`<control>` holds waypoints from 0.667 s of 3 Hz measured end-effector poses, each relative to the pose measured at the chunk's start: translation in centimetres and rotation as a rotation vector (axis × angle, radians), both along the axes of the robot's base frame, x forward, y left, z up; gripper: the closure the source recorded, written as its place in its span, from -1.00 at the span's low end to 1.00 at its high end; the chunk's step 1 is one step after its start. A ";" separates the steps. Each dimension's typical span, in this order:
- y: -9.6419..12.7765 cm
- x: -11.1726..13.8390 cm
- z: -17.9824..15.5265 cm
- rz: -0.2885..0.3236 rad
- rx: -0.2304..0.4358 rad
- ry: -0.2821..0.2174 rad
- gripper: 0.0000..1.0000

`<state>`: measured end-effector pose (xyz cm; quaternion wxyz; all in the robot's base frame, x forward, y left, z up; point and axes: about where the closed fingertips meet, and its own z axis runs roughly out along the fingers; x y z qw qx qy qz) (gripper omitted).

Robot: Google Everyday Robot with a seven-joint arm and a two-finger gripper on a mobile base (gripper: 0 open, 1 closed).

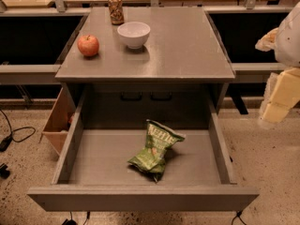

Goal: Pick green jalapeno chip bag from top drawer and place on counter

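The green jalapeno chip bag (155, 150) lies crinkled on the flat bottom of the open top drawer (93, 165), a little right of its middle, with its top end toward the back. The drawer is pulled fully out toward me. The grey counter (183, 46) is the cabinet top above and behind it. My gripper (275, 108) hangs at the far right edge of the view, outside the drawer's right wall and above the floor, well apart from the bag and partly cut off by the frame.
On the counter's left part stand a red apple (88, 45), a white bowl (133, 34) and a patterned drink can (116, 9). A tan cardboard box (58, 121) sits on the floor left of the drawer. Cables (14, 132) lie on the floor at left.
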<state>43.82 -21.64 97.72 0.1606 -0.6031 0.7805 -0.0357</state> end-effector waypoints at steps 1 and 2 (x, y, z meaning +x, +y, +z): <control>0.1 0.3 -0.6 -0.001 -0.007 0.000 -1.00; 0.4 1.5 -2.6 -0.003 -0.031 0.002 -1.00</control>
